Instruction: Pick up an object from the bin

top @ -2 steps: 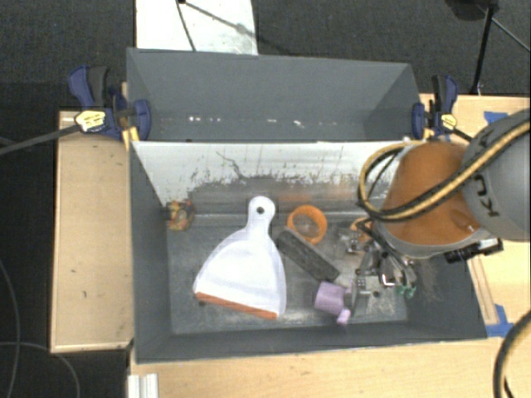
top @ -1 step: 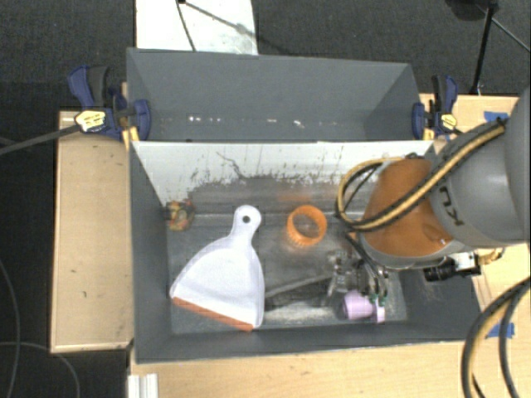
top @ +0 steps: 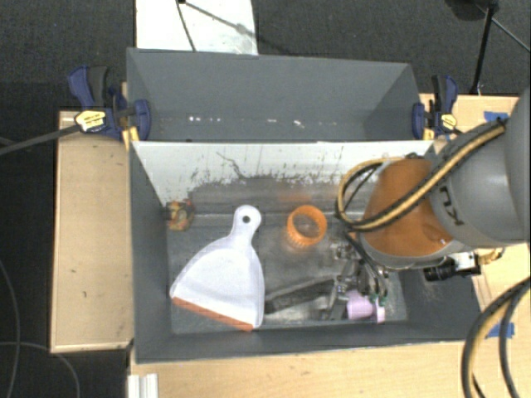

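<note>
- The gripper [top: 355, 287] is low in the near-right part of the bin [top: 440, 317]; how wide it stands cannot be told.
- A small pink cylinder [top: 362, 308] lies right at its tip (contact unclear).
- An orange ring [top: 306, 225] sits nearby, farther back.

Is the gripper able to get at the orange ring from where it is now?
Probably yes: the orange ring stands alone, nothing lying on it, clear of the white scoop and close to the gripper.
</note>
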You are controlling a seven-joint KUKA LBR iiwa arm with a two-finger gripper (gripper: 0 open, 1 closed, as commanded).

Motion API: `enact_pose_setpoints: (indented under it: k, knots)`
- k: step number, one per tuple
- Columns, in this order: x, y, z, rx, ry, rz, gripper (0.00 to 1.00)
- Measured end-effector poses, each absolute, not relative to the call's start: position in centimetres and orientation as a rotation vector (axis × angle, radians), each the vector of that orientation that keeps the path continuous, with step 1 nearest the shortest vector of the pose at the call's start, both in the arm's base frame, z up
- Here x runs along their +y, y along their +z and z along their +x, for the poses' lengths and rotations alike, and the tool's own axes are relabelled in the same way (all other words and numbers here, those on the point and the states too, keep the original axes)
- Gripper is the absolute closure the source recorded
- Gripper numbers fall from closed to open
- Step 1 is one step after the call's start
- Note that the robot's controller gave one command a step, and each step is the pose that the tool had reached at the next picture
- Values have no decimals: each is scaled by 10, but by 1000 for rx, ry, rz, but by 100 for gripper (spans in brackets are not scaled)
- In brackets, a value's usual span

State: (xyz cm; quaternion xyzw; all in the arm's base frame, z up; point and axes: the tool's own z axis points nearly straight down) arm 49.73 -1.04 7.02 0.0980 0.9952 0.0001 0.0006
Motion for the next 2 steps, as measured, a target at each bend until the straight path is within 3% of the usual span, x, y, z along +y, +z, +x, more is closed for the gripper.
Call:
enact_pose_setpoints:
  k: [1,2]
  knots:
    - [-10,70,497,3126,0,305,100]
    - [-10,70,497,3126,0,303,100]
